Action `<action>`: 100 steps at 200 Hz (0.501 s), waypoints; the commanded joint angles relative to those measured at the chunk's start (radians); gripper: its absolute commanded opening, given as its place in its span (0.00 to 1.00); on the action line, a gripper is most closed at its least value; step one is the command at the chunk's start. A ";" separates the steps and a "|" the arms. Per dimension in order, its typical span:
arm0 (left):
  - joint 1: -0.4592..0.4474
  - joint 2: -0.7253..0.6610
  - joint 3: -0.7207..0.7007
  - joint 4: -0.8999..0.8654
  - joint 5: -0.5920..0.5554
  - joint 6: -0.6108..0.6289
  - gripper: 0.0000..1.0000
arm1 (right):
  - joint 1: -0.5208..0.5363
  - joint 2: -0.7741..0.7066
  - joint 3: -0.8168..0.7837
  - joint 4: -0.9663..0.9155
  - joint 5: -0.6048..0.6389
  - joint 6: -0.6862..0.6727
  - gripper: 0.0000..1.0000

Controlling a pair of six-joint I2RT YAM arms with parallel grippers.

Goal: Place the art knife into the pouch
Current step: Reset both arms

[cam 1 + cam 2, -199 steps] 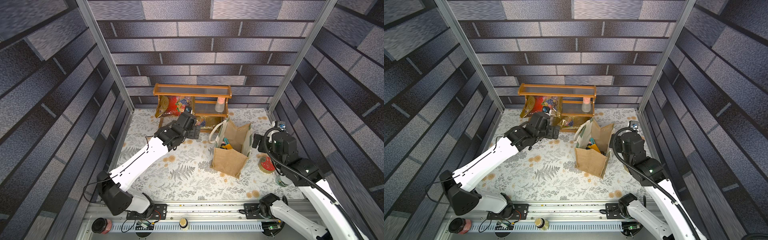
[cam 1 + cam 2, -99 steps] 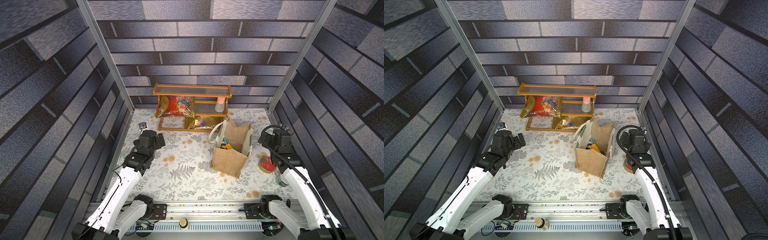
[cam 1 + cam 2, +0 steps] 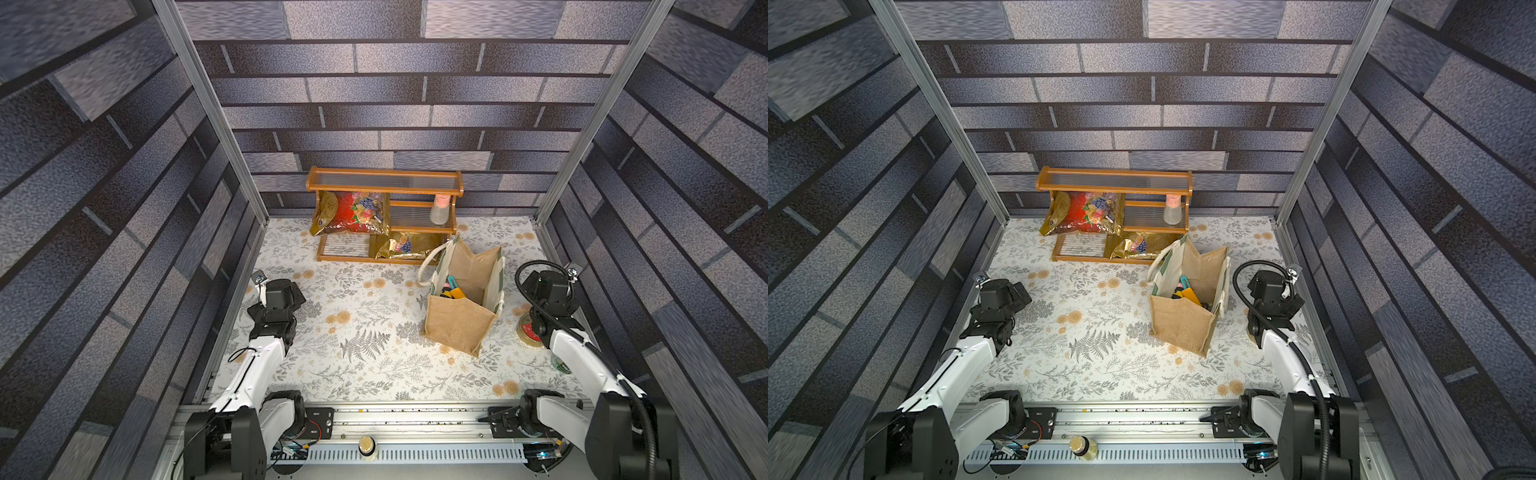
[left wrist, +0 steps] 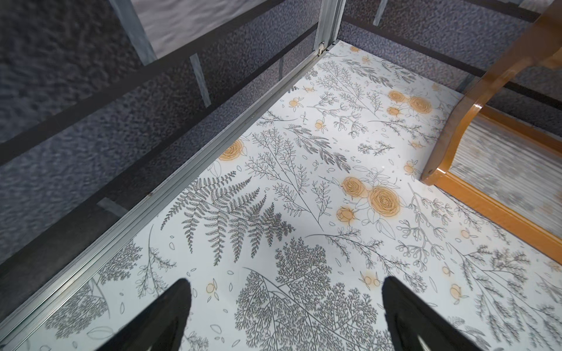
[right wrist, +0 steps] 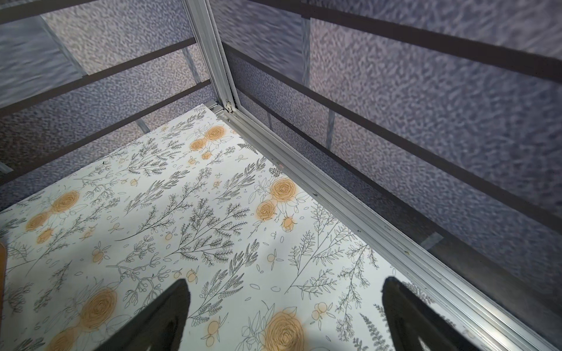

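Pouch (image 3: 457, 328): standing upright with its mouth gaping wide, plain burlap wall facing the arms. Judged to be left open like this for dropping things straight in from above.
Art knife: not showing anywhere on the cloth around the pouch. Probably lying among the colourful tools (image 3: 453, 291) poking up inside the pouch, though too small to single out.
Left gripper (image 4: 282, 291): hovering well apart from the pouch over bare floral cloth (image 4: 304, 197), fingers spread wide and gripping nothing.
Right gripper (image 5: 282, 291): hanging near the pouch on the opposite side, likewise over bare cloth, fingers wide apart and carrying nothing.
Reason for the pose: judged a resting stance, both claws pointing away from the pouch mouth and sitting clear of its soft walls, so avoiding a nudge or a tip-over.
Wooden rack (image 3: 384, 189): standing just beyond the pouch, holding 2 shiny gold-red snack bags (image 3: 353, 214) and 1 pink-capped bottle (image 3: 439, 210). Playing no part in the task.
Tape roll (image 3: 527, 332): lying near the pouch on the right gripper's side, partly hidden under that arm.
Progress: looking done or all but done, going by 2 empty claws and a filled pouch.
Risk: floppy burlap sagging or toppling under any stray contact.
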 commanded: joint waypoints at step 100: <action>-0.004 0.403 0.002 0.583 0.171 0.200 1.00 | -0.004 0.305 -0.040 0.348 -0.209 -0.092 1.00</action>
